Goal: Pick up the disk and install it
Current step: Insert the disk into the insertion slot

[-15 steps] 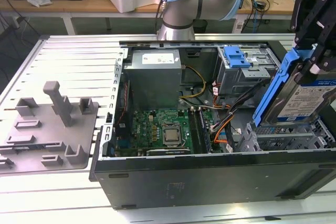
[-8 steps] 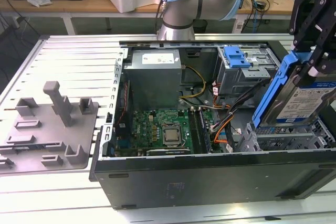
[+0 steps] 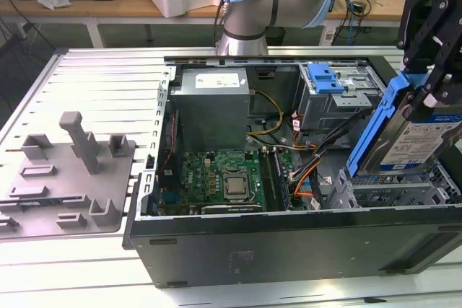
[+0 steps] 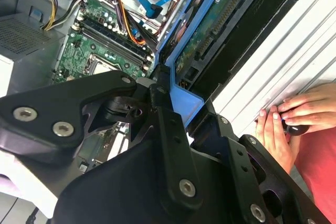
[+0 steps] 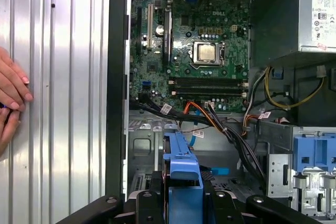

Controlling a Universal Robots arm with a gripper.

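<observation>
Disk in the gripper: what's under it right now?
The disk, held tilted by the gripper, hangs over the grey drive cage. Orange and black cables run beside it. The cage's inside is hidden by the disk and the case wall.

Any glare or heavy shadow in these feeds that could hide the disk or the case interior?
Exterior view: the disk is evenly lit, its label bright but not blown out. First wrist view: the ribbed table glares beside the case, while the motherboard is evenly lit. Second wrist view: the table is washed out pale, and the disk's underside sits in shade.
</observation>
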